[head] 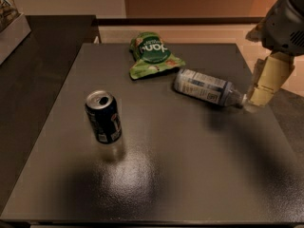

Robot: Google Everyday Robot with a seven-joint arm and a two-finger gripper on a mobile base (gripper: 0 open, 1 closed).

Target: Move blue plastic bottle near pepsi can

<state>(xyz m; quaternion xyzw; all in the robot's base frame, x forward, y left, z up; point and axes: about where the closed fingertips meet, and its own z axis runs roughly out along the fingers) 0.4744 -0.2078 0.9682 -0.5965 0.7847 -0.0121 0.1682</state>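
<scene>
The blue plastic bottle (205, 87) lies on its side on the dark table (190, 175), right of centre, with its white cap pointing right. The pepsi can (103, 117) stands upright at the left of the table, well apart from the bottle. My gripper (259, 96) hangs at the table's right edge, its cream tip just right of the bottle's cap. It holds nothing that I can see.
A green snack bag (152, 53) lies at the back of the table, just behind the bottle's base. A dark counter (42, 46) adjoins the table on the left, with a pale box (12, 27) at its far corner.
</scene>
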